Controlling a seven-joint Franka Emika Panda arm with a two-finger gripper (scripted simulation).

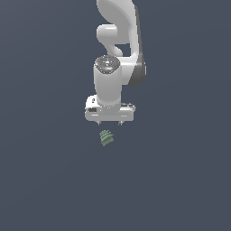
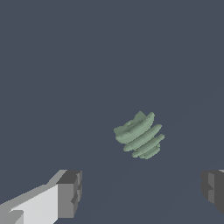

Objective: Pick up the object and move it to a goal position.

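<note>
Green lump: the object (image 1: 106,137), muted green and tiny, stacked ridges like a coarse screw thread, tilted; it lies on the floor just below the gripper in the exterior view, apart from it.
Gripper: the gripper (image 1: 109,122) is glossy white and boxy, pointing down, jaws spread wide and holding nothing.
Fingers: dark grey ribbed pads (image 2: 70,194) on white bodies, one at each side of the wrist view, the lump (image 2: 140,135) lying beyond the gap.
Arm: smooth white rounded shells (image 1: 116,45) with dark joints.
Floor: flat matte slate-blue surface (image 1: 45,180), featureless.
</note>
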